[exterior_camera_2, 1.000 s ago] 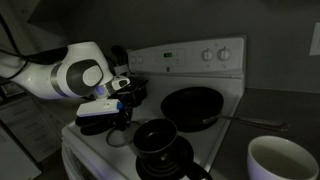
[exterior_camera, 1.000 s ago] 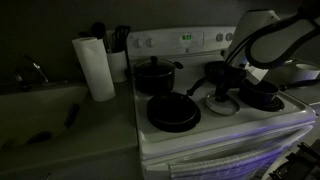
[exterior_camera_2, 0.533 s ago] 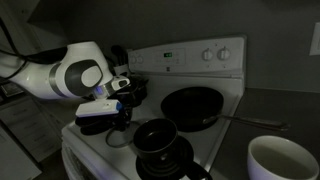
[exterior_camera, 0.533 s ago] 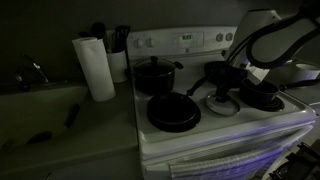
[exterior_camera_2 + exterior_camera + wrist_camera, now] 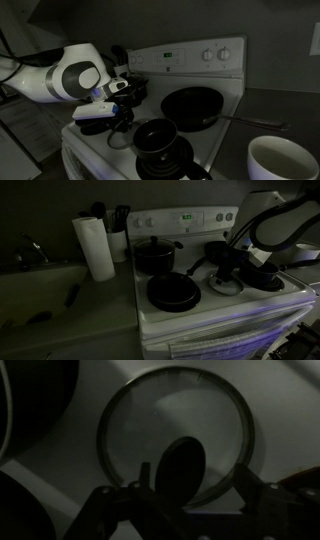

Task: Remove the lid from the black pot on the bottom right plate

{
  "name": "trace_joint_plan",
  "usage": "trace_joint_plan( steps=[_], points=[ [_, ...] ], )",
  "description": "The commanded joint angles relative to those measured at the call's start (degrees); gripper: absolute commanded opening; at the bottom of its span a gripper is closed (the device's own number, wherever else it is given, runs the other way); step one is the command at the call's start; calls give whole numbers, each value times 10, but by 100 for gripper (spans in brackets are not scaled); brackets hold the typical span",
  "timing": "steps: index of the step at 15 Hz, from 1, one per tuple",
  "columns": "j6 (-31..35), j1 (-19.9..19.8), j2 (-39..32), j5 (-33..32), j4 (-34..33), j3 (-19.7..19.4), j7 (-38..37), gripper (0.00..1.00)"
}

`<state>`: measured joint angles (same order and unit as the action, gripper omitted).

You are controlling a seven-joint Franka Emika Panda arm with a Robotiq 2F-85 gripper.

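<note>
No text could be read; the green display [image 5: 186, 218] on the stove's control panel [image 5: 160, 223] was too small to make out.

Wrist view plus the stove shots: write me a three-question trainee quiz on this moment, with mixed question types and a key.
1. True or false: in the wrist view the lid lies directly under the gripper.
2. Multiple choice: in an exterior view, what stands on the counter beside the stove? A) paper towel roll B) kettle C) toaster
3. Fill in: in the wrist view the lid's dark knob sits ___ the two fingers.
Key: 1 true; 2 A; 3 between.
</note>
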<state>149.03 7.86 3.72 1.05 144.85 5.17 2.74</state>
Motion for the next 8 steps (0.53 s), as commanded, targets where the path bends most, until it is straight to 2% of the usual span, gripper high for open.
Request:
trace_joint_plan(
  steps=[1, 4, 8],
  points=[
    [-17, -3, 72, -33, 34, 16, -62, 100],
    [-35, -4, 137, -40, 53, 17, -57, 100],
    [-93, 5, 238, -22, 90, -7, 9, 100]
  ],
)
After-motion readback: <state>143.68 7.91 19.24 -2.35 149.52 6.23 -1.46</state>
